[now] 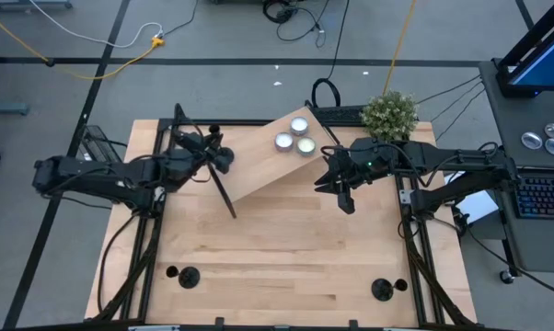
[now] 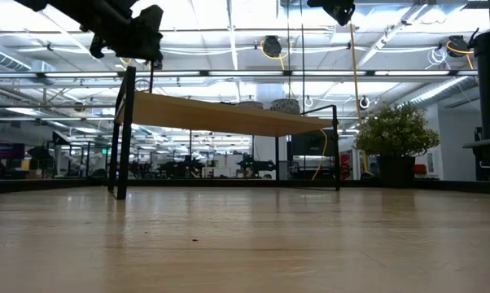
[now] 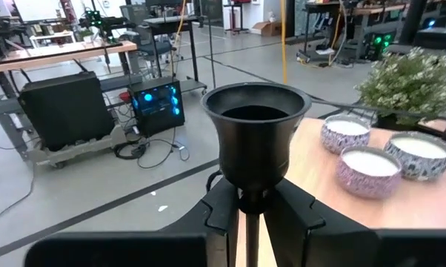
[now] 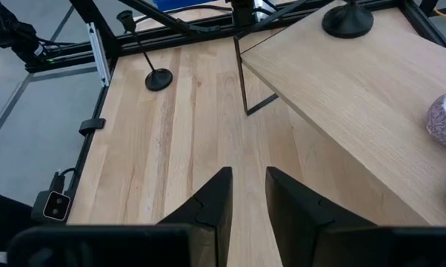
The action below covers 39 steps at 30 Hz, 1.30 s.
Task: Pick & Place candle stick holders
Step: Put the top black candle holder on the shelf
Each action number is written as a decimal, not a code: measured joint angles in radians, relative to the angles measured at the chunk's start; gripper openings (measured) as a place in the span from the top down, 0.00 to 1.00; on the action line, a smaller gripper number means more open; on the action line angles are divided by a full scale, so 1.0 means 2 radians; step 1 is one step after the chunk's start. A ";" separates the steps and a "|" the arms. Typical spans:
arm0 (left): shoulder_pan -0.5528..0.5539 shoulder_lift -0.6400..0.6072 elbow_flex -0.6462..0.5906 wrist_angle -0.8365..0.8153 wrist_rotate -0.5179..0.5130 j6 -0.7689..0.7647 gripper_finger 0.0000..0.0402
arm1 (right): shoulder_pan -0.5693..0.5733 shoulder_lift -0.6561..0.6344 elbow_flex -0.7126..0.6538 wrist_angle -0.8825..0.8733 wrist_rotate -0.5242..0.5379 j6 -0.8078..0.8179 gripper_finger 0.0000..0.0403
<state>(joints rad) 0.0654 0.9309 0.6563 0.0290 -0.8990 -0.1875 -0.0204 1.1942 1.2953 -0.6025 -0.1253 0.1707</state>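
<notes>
My left gripper [image 1: 217,156] is over the left end of the raised wooden shelf [image 1: 259,165], shut on a black candle stick holder [image 3: 256,126]. The holder's cup stands in the middle of the left wrist view. Its disc base [image 4: 347,21] shows on the shelf in the right wrist view. Two more black holders stand on their bases on the table, one front left [image 1: 187,274], also in the right wrist view [image 4: 152,70], and one front right [image 1: 381,289]. My right gripper [image 1: 337,184] is open and empty above the table by the shelf's right end [image 4: 245,200]. My left gripper pinches the holder's thin stem [image 3: 251,222] just below the cup, between its two fingers [image 3: 223,215]. The fingers come in level and lie across the stem. The holder stands upright, and its base appears to sit on the shelf top.
Three candles in patterned tins sit on the shelf's far right part [image 3: 371,159]. A potted plant [image 1: 389,112] stands at the table's far right corner. The shelf's black legs [image 1: 224,188] reach the table. Bare wood lies between the two front holders.
</notes>
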 joint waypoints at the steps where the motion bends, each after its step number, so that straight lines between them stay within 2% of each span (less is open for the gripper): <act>1: 0.000 0.006 0.000 0.009 0.000 0.000 0.86 | 0.000 0.000 0.000 0.000 0.000 0.000 0.82; 7: 0.000 0.033 0.000 0.031 0.004 0.012 0.85 | 0.000 0.000 0.000 0.000 0.000 0.000 0.82; 23: 0.000 0.034 0.000 0.031 -0.004 0.018 0.84 | 0.000 0.000 0.000 -0.001 -0.001 0.000 0.82; 27: 0.000 0.034 0.000 0.022 -0.005 0.014 0.76 | 0.000 0.000 0.000 -0.001 -0.001 -0.002 0.82; 39: 0.000 0.034 0.000 0.020 -0.010 0.024 0.42 | 0.000 0.000 0.000 -0.001 -0.001 -0.002 0.82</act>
<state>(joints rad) 0.0650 0.9981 0.6571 0.0696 -0.9184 -0.1395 -0.0212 1.1942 1.2953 -0.6037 -0.1268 0.1671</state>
